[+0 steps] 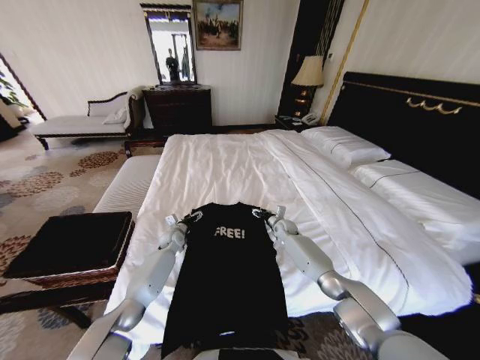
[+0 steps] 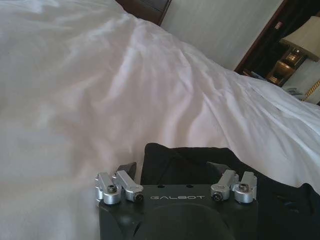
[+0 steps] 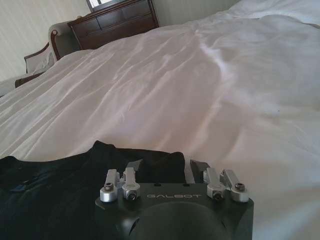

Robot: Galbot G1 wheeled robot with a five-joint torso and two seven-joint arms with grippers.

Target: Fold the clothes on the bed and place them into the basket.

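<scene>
While the bed (image 1: 247, 172) is spreading across most of the head view, its white duvet is reaching from the foot edge on the left up to the pillows under the black headboard (image 1: 420, 120). Beside the bed's left edge a cream bench (image 1: 127, 184) is lying, and nearer the robot the basket (image 1: 71, 247) is sitting off the bed's near left corner, its black lining showing inside the wicker rim. The T-shirt (image 1: 225, 277) is lying flat at the near side edge of the bed, chest lettering facing up, its hem hanging over that edge toward the robot. The left gripper (image 1: 178, 225) is resting at the shirt's left shoulder; in the left wrist view its fingers (image 2: 127, 169) are standing apart with black cloth bunched between them, though whether they are pinching it I cannot tell. The right gripper (image 1: 274, 220) is sitting at the right shoulder, likewise spread over the sleeve edge, grip unclear.
</scene>
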